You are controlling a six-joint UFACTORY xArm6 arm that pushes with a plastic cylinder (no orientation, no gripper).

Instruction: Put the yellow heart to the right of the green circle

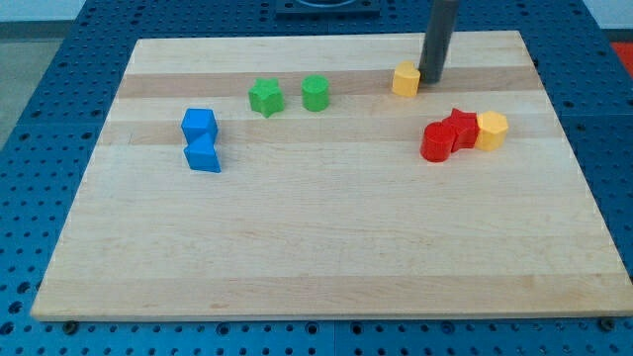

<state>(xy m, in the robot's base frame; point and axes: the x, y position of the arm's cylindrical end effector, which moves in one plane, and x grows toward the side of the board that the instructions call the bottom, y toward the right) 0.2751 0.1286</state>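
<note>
Board point(326, 277) scanned from the view's left. Left of centre: two blue blocks touching, a blue cube point(199, 125) above a blue wedge-like block point(204, 155); exact shape of the lower one unclear. Upper middle: green star point(265, 97), and just to its right, with a small gap, the green circle point(315, 92). Further right along the same upper band: the yellow heart point(406, 79), well apart from the green circle. My tip point(432, 77) sits just to the right of the heart, touching or nearly so; contact cannot be confirmed. No gripper on this rig, only the rod, so nothing opens or closes and nothing is held. Right of centre: a tight cluster of a red cylinder point(436, 141), a red star point(461, 129) and a yellow hexagon point(492, 130), each touching its neighbour. Key relation: heart lies directly left of my tip, and the green circle lies further left on nearly the same line. Judgement: a leftward push should suit. No containers present.
</note>
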